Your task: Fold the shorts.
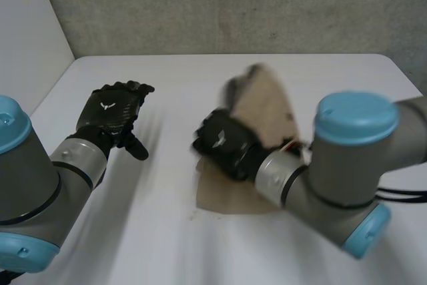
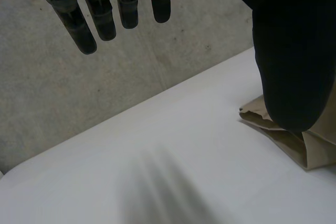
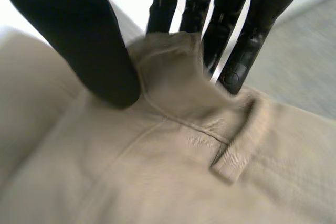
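The beige shorts [image 1: 270,101] lie in the middle of the white table [image 1: 153,231], with one part lifted and blurred above my right hand [image 1: 223,141]. In the right wrist view that hand's thumb [image 3: 89,40] and fingers [image 3: 241,40] pinch a bunched edge of the shorts [image 3: 184,156] at the waistband, close to a belt loop [image 3: 231,158]. My left hand [image 1: 113,111] hovers over the table's left side, well apart from the cloth, fingers [image 2: 105,14] straight and empty. A folded corner of the shorts [image 2: 294,148] shows beyond its thumb.
A grey concrete wall [image 1: 233,11] runs along the table's far edge, and a white panel [image 1: 27,38] stands at the left. My right arm [image 1: 347,158] reaches across the near right of the table, over part of the shorts.
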`<state>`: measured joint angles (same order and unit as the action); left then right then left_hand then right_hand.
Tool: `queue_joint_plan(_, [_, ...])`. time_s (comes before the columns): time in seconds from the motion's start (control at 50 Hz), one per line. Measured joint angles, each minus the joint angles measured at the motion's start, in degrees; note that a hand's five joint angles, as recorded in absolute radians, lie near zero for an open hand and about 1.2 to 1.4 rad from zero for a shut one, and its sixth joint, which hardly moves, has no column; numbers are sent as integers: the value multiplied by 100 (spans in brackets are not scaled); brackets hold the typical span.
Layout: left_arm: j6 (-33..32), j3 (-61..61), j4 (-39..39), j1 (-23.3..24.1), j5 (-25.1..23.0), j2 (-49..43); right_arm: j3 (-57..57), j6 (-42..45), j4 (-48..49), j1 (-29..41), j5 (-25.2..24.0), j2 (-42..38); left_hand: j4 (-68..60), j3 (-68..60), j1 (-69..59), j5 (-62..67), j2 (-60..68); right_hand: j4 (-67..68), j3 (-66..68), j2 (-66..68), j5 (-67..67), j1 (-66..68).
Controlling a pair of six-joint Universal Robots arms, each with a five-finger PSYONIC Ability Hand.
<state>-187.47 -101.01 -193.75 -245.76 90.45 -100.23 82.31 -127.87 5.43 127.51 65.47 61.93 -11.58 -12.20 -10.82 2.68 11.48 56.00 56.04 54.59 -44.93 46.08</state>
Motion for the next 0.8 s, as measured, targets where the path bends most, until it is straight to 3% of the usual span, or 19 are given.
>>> queue_joint_plan(0.02, [0,17,-1,-6,0,0,58,-20,15,89,-214,-67,0,0,0,0,0,-1010,-1017,-1037,936,-814])
queue_joint_plan(0.04, [0,17,-1,-6,0,0,58,-20,15,89,-214,-67,0,0,0,0,0,-1010,-1017,-1037,936,-814])
queue_joint_plan(0.08, [0,61,-4,-14,-1,-2,120,-70,22,154,-472,-127,0,0,0,0,0,-2912,-2926,-2817,2797,-2332])
queue_joint_plan(0.12, [0,131,-8,-23,-2,-12,141,-178,22,163,-657,-133,0,0,0,0,0,-3676,-3631,-3469,3563,-2895])
queue_joint_plan(0.18, [3,303,-13,-29,-3,-42,23,-780,32,100,-493,27,0,0,0,0,0,-4233,-4309,-4119,4050,-3404])
queue_joint_plan(0.26, [6,457,-13,-21,-2,-85,-80,-1322,43,7,-244,158,0,0,0,0,0,-4233,-4309,-4119,4050,-3404])
queue_joint_plan(0.28, [23,747,-14,33,5,-222,-252,-2316,60,-241,248,377,0,0,0,0,0,-4233,-4309,-4119,4050,-3404])
queue_joint_plan(0.42, [266,1604,24,558,43,-921,-485,-3749,12,-800,1043,575,0,0,0,0,0,-4254,-4380,-4208,4098,-3439])
queue_joint_plan(0.58, [664,2573,139,1318,192,-2178,-716,-3909,-417,-1078,1291,-40,0,0,0,0,0,-4254,-4380,-4208,4098,-3439])
queue_joint_plan(0.8, [694,3133,822,1640,802,-3486,-1063,-3818,-1139,-1323,1274,-1031,0,0,0,0,0,-4254,-4380,-4208,4098,-3439])
